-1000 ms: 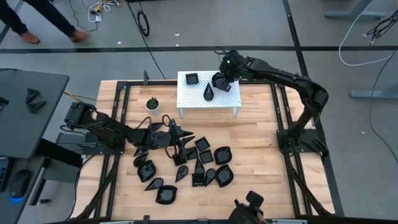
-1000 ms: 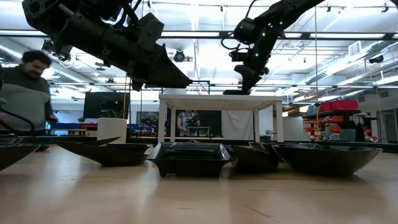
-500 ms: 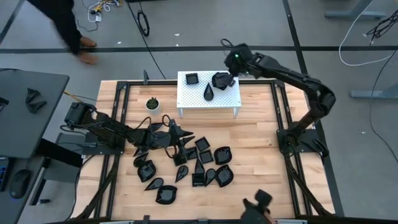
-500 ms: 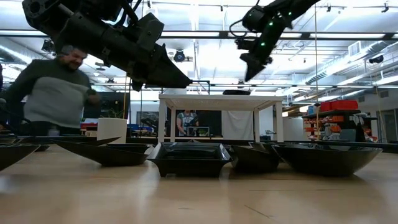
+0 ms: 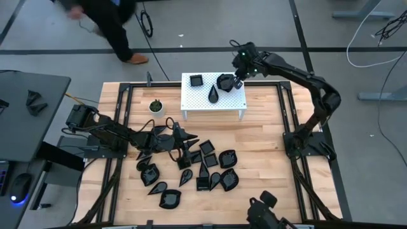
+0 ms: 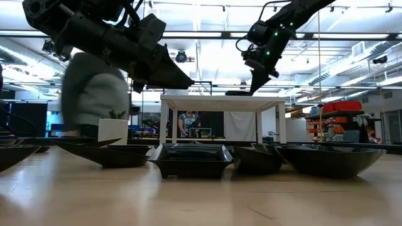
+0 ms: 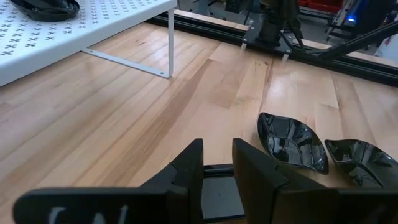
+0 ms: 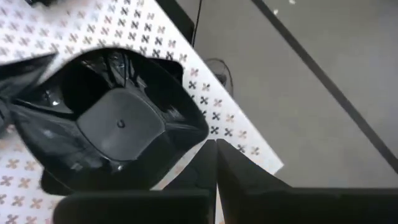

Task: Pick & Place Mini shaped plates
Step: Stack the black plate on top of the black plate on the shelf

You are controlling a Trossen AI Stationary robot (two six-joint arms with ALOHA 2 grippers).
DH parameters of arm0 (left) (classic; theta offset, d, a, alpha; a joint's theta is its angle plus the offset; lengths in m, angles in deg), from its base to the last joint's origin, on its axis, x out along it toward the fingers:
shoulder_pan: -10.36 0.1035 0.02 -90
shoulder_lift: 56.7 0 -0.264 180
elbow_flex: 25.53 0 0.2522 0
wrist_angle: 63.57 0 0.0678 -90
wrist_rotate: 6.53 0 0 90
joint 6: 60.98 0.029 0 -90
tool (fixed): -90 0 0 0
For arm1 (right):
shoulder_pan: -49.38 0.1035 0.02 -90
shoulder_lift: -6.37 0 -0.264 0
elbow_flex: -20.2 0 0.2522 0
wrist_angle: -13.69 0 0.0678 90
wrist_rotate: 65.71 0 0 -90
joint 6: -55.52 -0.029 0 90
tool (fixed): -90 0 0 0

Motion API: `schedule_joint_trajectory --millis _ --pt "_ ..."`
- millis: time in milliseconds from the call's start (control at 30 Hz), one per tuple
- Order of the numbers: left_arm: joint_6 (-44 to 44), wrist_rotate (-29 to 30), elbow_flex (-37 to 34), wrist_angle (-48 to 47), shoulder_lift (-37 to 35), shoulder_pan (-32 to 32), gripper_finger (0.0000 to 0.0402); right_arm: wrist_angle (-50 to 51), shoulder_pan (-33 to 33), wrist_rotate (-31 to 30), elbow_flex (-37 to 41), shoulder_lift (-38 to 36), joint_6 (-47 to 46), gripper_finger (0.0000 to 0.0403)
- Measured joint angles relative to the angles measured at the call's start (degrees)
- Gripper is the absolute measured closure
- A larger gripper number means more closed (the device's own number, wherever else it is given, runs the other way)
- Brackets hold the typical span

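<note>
Three mini shaped plates lie on the white perforated stand (image 5: 222, 103): a square one (image 5: 196, 80), a teardrop (image 5: 213, 94) and a rounded square (image 5: 225, 82). My right gripper (image 5: 236, 81) hangs shut just above the stand's far right corner, beside the rounded plate (image 8: 118, 124), touching nothing. Several more black plates (image 5: 206, 168) rest bottom-down on the wood at the near middle. My left gripper (image 5: 186, 147) stands above their far left edge, raised off the table (image 6: 188, 83), part open and empty. My left gripper has nothing between its two fingers, which come nearly level from the table's left. The plate seen through the gap rests on the table.
A small white pot with a green plant (image 5: 156, 106) stands left of the stand. Black frame rails (image 5: 289, 121) run along the table's sides. Bare wood (image 5: 254, 140) lies between stand and plates. A person (image 5: 108, 19) walks past beyond the far edge.
My right gripper, shut throughout, has lifted off the rounded plate on the stand, moved toward the stand's right end and rolled somewhat; the plate stays on the stand. The person behind the table has walked from its left toward the middle.
</note>
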Motion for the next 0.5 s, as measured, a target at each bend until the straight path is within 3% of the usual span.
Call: schedule_joint_trajectory --millis 367,500 --pt "0.02 0.0 0.0 0.0 0.0 0.0 0.0312 -2.76 0.22 0.6 0.04 1.91 -1.32 0.0396" --pt "0.02 0.0 0.0 0.0 0.0 0.0 0.0312 -6.03 0.22 3.43 0.04 2.08 -1.36 0.0396"
